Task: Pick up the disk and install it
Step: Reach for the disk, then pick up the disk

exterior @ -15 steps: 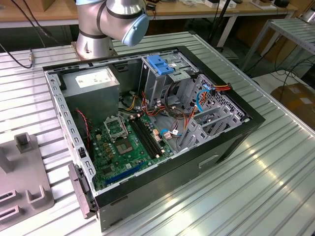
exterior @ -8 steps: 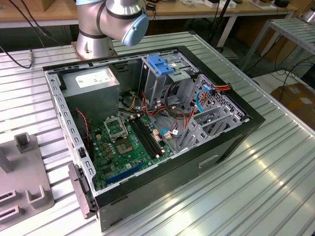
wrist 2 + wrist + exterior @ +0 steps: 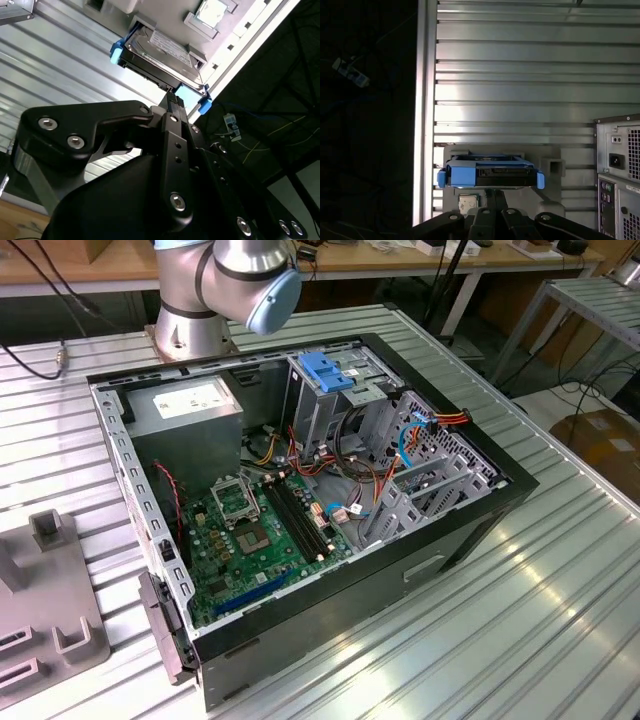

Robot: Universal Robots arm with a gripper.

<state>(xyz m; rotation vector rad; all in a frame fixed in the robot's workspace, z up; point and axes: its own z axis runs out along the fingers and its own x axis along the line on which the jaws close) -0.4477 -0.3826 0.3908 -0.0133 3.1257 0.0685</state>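
The disk (image 3: 492, 172), a grey metal drive in a bright blue carrier, sits in a grey holder block (image 3: 551, 165) on the slatted metal table. In the second wrist view the disk (image 3: 160, 50) lies with its labelled face showing and blue tabs at both ends. My gripper (image 3: 495, 192) is right in front of the disk's near edge, its two thin black fingers pressed together with nothing between them. In the second wrist view the gripper (image 3: 171, 96) has its tips at the disk's connector edge. I cannot tell whether they touch.
The open computer case (image 3: 330, 490) lies on its side mid-table, with a blue bracket (image 3: 325, 370) on its drive cage. Its rear panel (image 3: 620, 175) stands close beside the holder. The grey holder block (image 3: 50, 610) sits at the exterior view's left. The table edge (image 3: 425, 100) runs near the disk.
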